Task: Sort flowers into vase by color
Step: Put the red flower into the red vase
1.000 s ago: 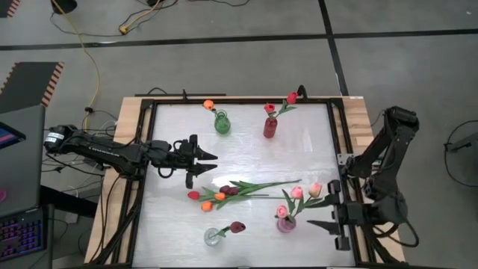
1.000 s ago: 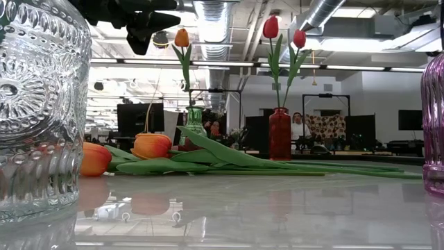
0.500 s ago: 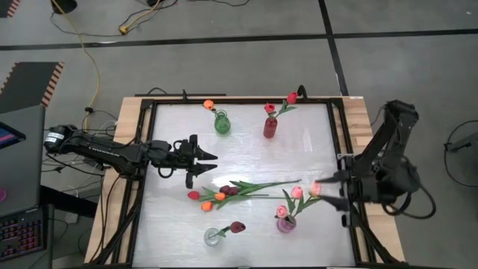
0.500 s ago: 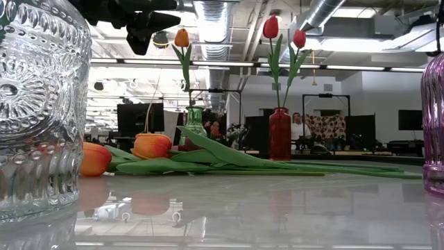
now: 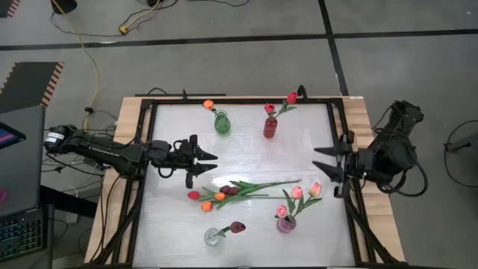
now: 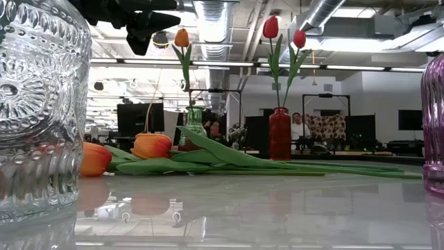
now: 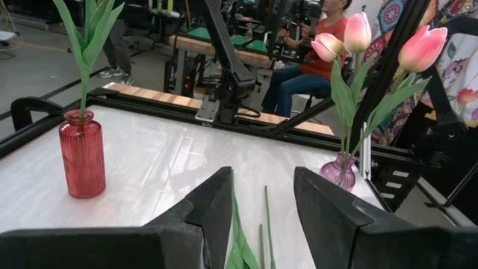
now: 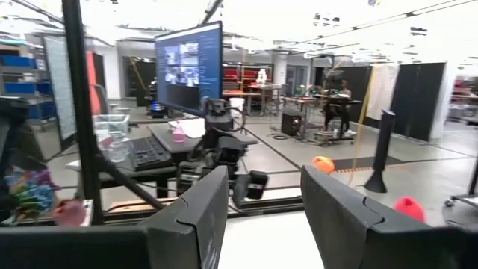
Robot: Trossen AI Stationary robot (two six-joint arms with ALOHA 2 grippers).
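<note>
Loose flowers (image 5: 237,191) are lying in a bundle on the table (image 5: 246,153), toward its near-middle — their long axis is running left to right, heads pointing toward the left edge, stems and leaves trailing toward the right edge. An orange head (image 6: 152,145) is resting on the surface in the low view.

The green vase (image 5: 222,123) near the far edge is holding an orange flower (image 5: 208,104); the red vase (image 5: 269,127) beside it is holding two red ones, standing upright. The pink vase (image 5: 286,223) near the near right corner is carrying pink flowers (image 5: 297,193), and the clear vase (image 5: 213,237) at the near edge is holding a maroon one (image 5: 237,226), leaning right.

The left gripper (image 5: 209,166) is hovering left of centre, fingers apart, empty, pointing right. The right gripper (image 5: 321,164) is sitting at the right edge — fingers spread, empty, pointing left.
</note>
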